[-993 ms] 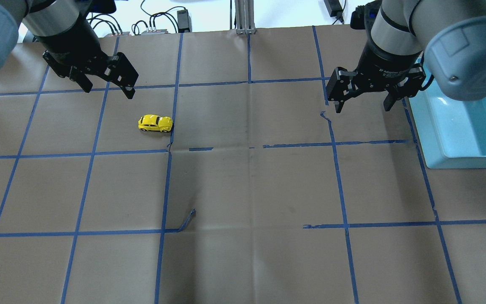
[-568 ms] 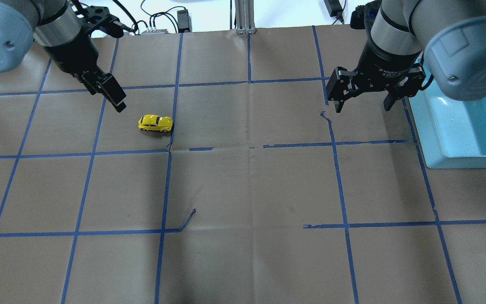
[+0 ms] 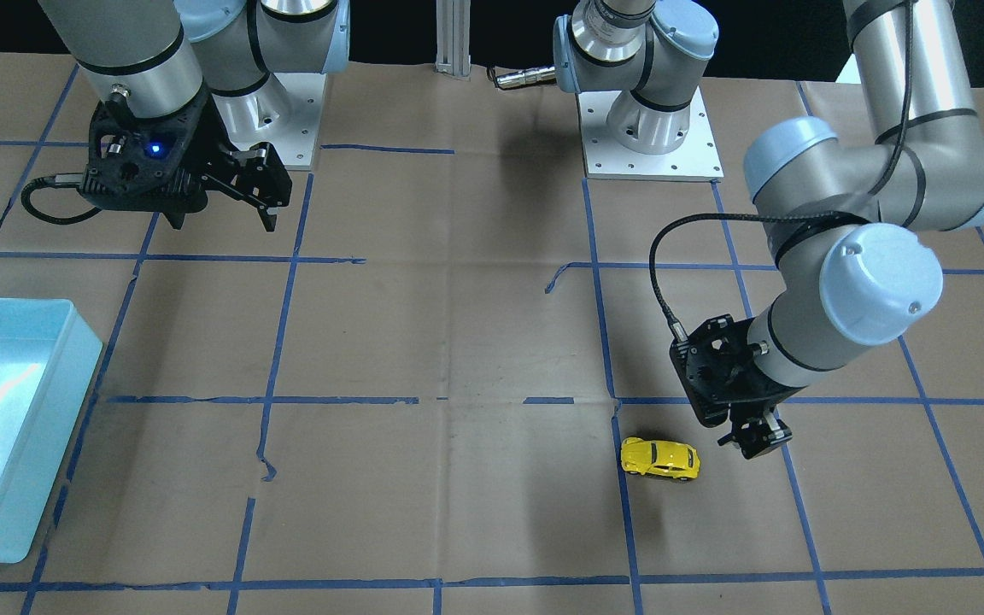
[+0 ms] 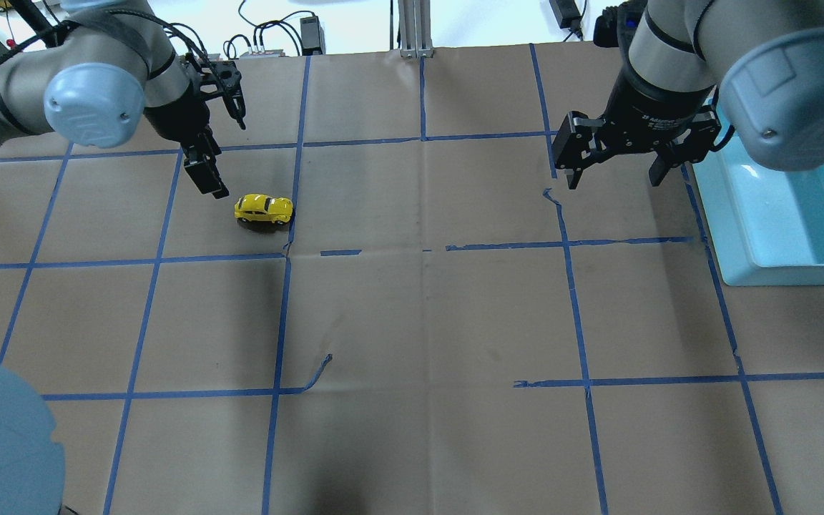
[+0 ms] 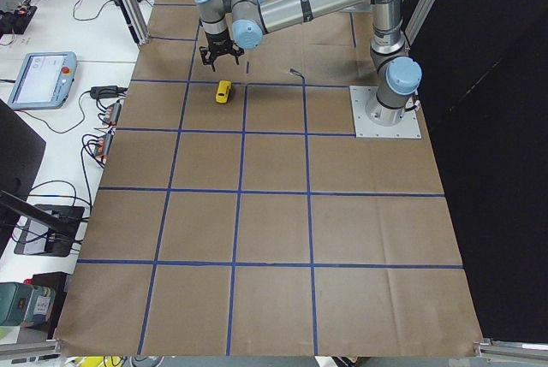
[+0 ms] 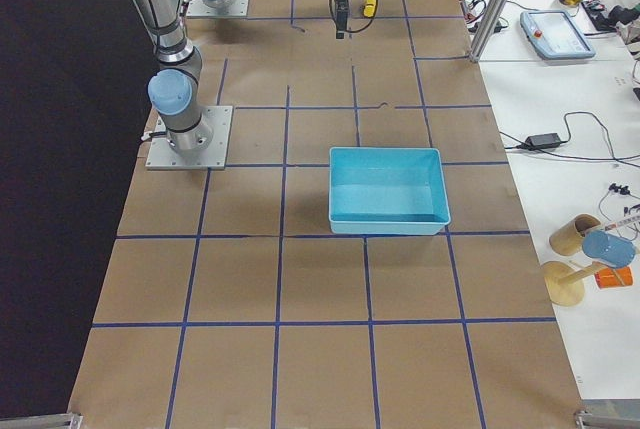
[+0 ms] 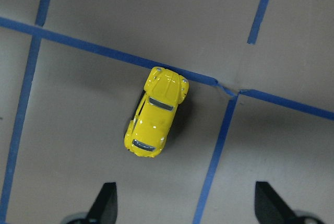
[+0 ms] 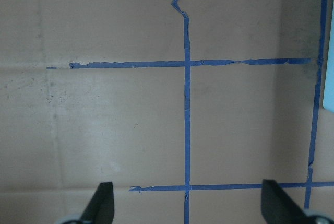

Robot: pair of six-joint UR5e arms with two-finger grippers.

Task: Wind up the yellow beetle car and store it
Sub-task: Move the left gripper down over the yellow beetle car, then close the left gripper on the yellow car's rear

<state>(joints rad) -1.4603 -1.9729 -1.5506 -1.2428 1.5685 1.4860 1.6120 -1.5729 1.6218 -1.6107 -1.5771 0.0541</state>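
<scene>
The yellow beetle car [image 4: 263, 209] stands on its wheels on the brown paper beside a blue tape crossing; it also shows in the front view [image 3: 661, 459] and the left wrist view [image 7: 156, 112]. My left gripper [image 4: 210, 182] hangs well above the table, just left of the car and slightly beyond it, turned edge-on in the overhead view. The left wrist view shows its fingers [image 7: 107, 203] wide apart and empty, with the car ahead of them, apart from both. My right gripper [image 4: 614, 179] is open and empty above the paper on the far right, far from the car.
A light-blue bin [image 4: 734, 265] sits on the right part of the table, next to my right gripper; it also shows in the front view [image 3: 73, 410]. Blue tape lines grid the paper, with some loose torn ends [image 4: 319, 372]. Cables lie beyond the far edge.
My left arm has swung in; its gripper has turned and come down toward the car, ending still well above it. The car and the right arm have not moved.
</scene>
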